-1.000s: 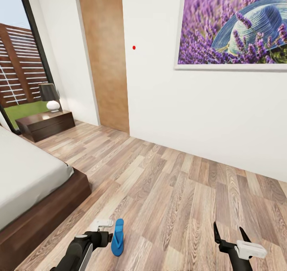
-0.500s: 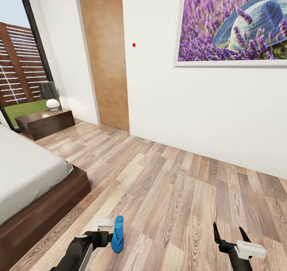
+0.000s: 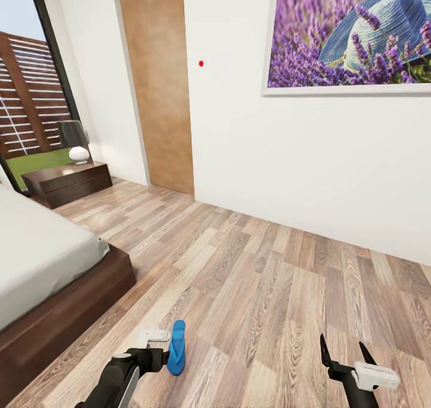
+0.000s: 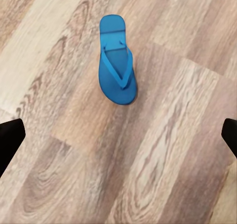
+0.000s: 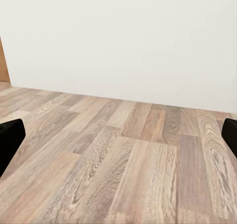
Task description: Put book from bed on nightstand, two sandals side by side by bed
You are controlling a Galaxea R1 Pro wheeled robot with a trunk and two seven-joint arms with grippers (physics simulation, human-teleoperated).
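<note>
Nearest, the left gripper (image 3: 160,343) hangs above the wood-plank floor (image 3: 263,288) with jaws spread wide, holding nothing; a bright blue flip-flop sandal (image 4: 116,60) lies flat on the floor below it. The right gripper (image 3: 346,355) is likewise spread and empty. Farther left sits the pale-grey bed (image 3: 36,258), then a dark-brown nightstand (image 3: 69,183).

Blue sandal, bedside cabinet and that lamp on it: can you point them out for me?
Blue sandal (image 4: 117,66): left wrist view, on the footbed under the straps.
Bedside cabinet (image 3: 75,186): head view, on its drawer front.
Lamp (image 3: 78,154): head view, on its white rounded base.
</note>
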